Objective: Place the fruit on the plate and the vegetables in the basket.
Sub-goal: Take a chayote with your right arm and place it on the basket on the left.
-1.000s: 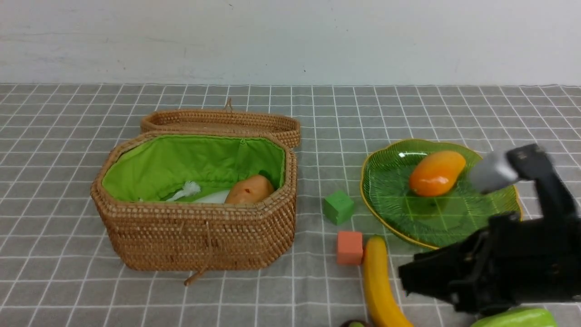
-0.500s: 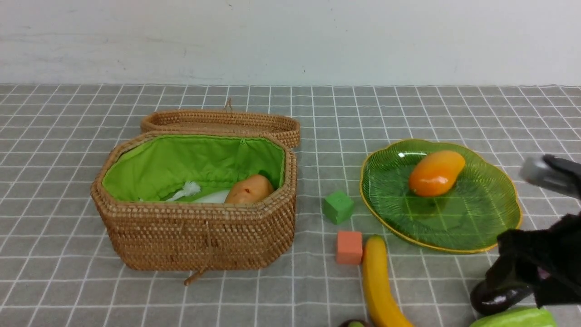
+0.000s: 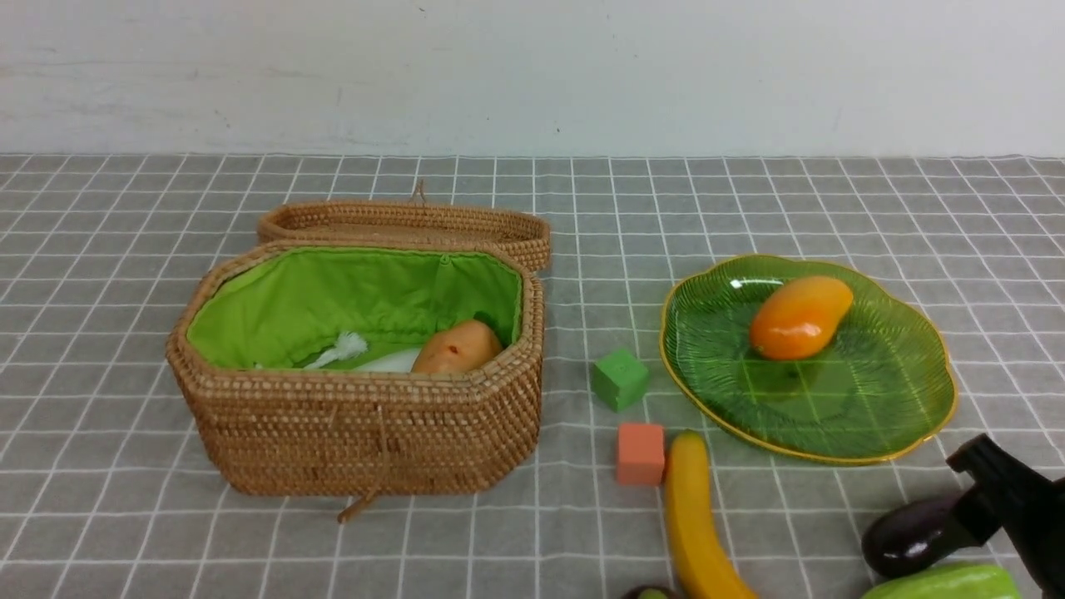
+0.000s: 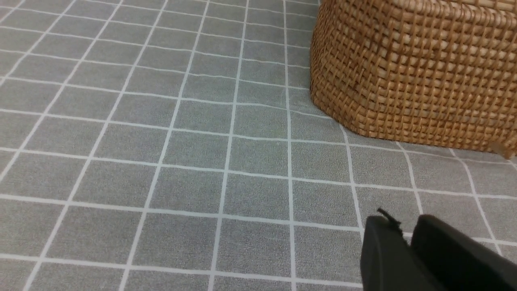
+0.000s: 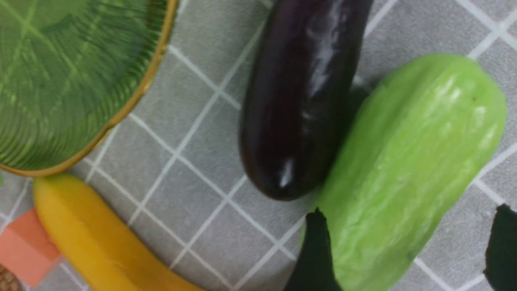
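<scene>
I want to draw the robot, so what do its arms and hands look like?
Use your black crayon. The left hand is plain black, with two flat, blocky fingers and a tiny frayed bit on one tip. The right hand is black too, and its fingers end in narrower tips. The right arm looks black and chunky. No cables, stickers or writing show in these pictures.

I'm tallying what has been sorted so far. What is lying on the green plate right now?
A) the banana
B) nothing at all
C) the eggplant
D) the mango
D: the mango is the only thing resting on the plate, while the banana and the eggplant both lie outside its rim.
</scene>
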Controlling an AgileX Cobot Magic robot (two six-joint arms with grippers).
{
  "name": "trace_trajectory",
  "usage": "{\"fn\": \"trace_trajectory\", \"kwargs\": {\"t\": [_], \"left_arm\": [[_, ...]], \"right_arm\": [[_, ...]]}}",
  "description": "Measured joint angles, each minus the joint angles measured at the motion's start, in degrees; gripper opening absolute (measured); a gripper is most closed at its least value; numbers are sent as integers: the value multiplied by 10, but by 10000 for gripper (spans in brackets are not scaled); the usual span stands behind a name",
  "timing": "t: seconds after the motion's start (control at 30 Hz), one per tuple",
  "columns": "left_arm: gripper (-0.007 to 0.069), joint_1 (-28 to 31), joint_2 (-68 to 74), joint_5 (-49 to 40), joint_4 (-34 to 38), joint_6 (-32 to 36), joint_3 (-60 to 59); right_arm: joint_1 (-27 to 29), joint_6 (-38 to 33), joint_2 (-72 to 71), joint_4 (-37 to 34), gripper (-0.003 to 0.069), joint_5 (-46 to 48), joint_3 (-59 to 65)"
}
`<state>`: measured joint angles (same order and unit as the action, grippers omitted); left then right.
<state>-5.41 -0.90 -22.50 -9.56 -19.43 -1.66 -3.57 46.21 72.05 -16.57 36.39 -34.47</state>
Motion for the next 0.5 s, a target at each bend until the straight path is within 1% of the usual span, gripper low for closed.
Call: {"fn": "trace_trajectory", "kwargs": {"t": [0.03,0.1,0.13,0.17,0.23,0.33,0.4,0.43,0.5], "left_arm": [[106,0,0,0,0,0,0],[111,0,0,0,0,0,0],[111,0,0,0,0,0,0],[113,0,0,0,-1,0,0],[113,0,0,0,-1,0,0],[115,0,0,0,-1,0,0],[122,0,0,0,-1,0,0],[123,0,0,0,-1,0,0],[128,0,0,0,-1,0,0]], "right_arm": [[0,0,0,1,528,-3,3],[0,0,0,16,521,-38,24],[0,0,0,17,521,-38,24],[0,0,0,33,503,-63,42],[0,0,0,40,489,-74,50],[0,1,-3,62,397,-108,63],[0,0,-5,68,319,-114,66],[0,0,-6,68,319,-114,66],[0,-13,-7,70,192,-117,67]]}}
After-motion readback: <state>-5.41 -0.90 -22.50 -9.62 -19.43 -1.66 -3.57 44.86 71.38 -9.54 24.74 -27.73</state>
